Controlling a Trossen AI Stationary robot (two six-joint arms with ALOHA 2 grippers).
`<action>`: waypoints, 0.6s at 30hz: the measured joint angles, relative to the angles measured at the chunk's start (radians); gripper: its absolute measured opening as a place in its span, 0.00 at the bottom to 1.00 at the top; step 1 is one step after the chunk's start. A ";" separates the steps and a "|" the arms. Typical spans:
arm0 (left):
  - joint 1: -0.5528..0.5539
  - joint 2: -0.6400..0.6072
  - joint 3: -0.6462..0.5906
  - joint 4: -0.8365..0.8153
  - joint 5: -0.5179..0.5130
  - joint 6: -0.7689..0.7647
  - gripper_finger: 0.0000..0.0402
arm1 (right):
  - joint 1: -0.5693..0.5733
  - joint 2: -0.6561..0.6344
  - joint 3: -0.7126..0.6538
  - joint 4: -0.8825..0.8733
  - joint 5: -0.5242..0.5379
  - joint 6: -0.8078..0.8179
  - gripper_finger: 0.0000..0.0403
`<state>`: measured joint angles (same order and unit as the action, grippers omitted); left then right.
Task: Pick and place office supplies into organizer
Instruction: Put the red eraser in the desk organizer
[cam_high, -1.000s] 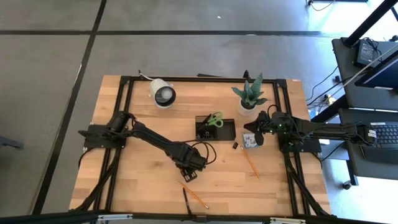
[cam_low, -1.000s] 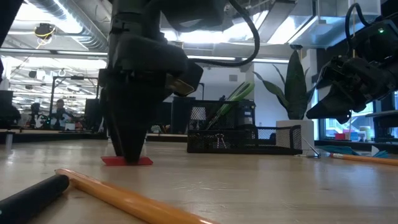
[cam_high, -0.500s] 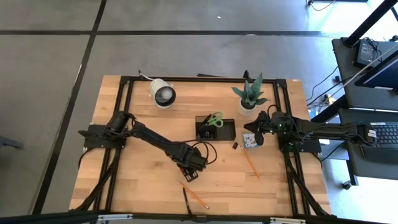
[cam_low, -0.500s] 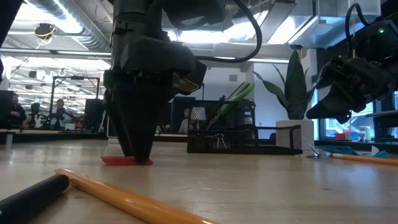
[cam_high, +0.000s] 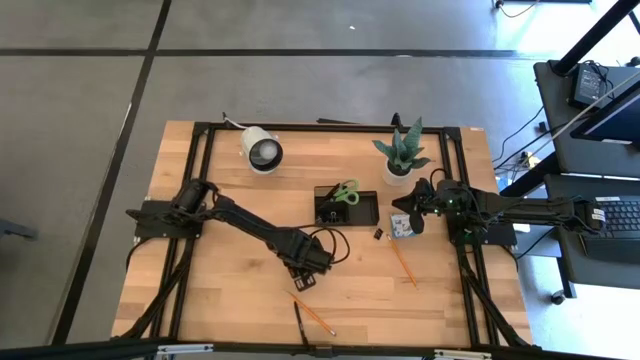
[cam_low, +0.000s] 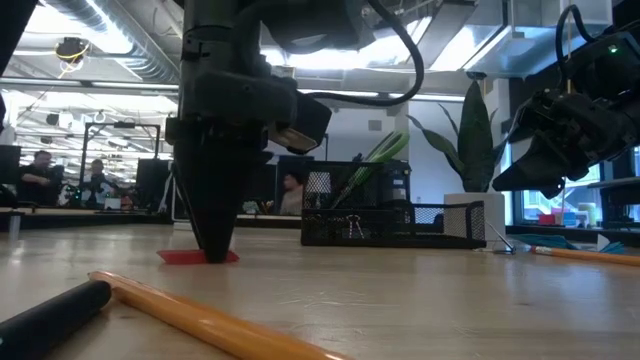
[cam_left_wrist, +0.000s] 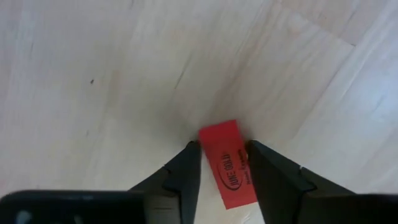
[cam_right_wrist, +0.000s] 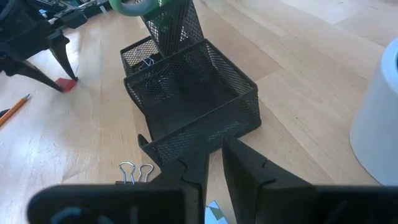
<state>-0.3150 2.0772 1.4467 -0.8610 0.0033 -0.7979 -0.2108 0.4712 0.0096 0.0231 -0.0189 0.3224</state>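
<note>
Two arms work over the wooden table (cam_high: 230, 290); the black mesh organizer (cam_high: 347, 207) sits near its middle, green-handled scissors (cam_high: 345, 192) standing in it. The left gripper (cam_left_wrist: 222, 163) stands tip-down, fingers narrowly straddling a flat red eraser (cam_left_wrist: 227, 163). The right gripper (cam_right_wrist: 214, 160), fingers nearly together and empty, hovers beside the organizer.

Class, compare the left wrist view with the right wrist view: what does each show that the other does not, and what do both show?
Only the left wrist view: black print on the flat red rectangular eraser, lying between the left pincer fingers.

Only the right wrist view: the black wire-mesh organizer, the green scissor handle in it, silver-handled binder clips, an orange pencil, the white pot, and the right pincer nearly closed and empty.

Both: the red eraser, the left pincer, the wooden tabletop.
</note>
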 joint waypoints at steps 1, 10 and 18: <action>0.000 0.000 0.000 -0.001 -0.001 0.000 0.28 | 0.000 0.000 0.000 0.000 0.000 0.000 0.13; 0.004 0.001 -0.001 -0.002 0.002 0.000 0.16 | 0.000 0.000 0.000 0.000 0.000 -0.013 0.13; 0.003 -0.002 -0.002 0.002 -0.007 0.032 0.15 | 0.000 0.000 0.000 0.000 0.000 -0.015 0.13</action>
<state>-0.3122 2.0754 1.4449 -0.8593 -0.0036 -0.7659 -0.2111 0.4709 0.0096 0.0231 -0.0189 0.3078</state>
